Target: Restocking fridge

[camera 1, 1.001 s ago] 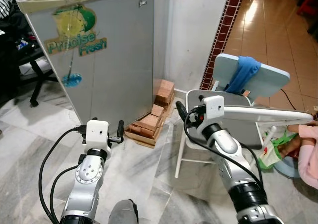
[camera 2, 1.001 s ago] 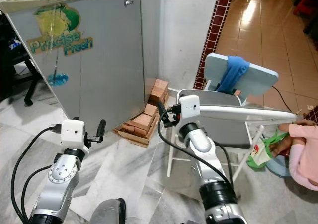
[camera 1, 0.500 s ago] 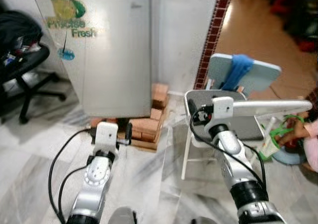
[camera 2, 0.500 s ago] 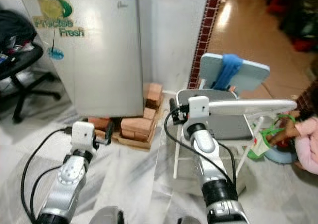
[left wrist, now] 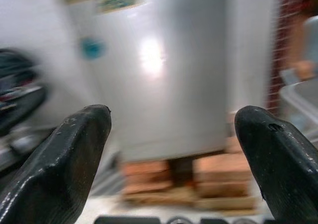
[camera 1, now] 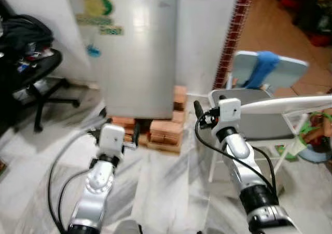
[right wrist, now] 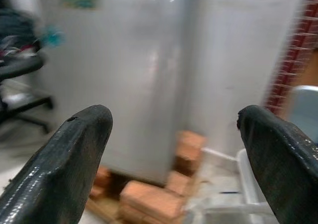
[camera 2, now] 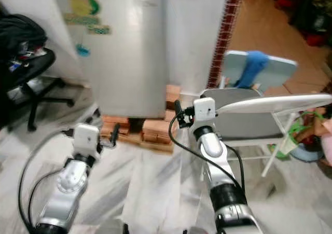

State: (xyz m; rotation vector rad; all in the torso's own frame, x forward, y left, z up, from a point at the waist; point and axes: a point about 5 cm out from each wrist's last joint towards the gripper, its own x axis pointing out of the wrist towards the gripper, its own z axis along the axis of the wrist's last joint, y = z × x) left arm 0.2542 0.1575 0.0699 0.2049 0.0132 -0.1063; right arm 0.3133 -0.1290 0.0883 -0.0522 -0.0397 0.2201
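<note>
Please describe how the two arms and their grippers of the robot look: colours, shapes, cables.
Both arms are silver, built of rounded jointed segments, with black cables looping alongside. Each wrist carries a white boxy camera housing. The left gripper and right gripper have long black fingers with rounded, slightly scuffed tips.

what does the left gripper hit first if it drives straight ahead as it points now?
Most likely the closed fridge door: the left gripper, fingers open and empty, aims at its lower half, just above the brick stack under the fridge. Nothing sits between them, though blur makes depth uncertain.
</note>
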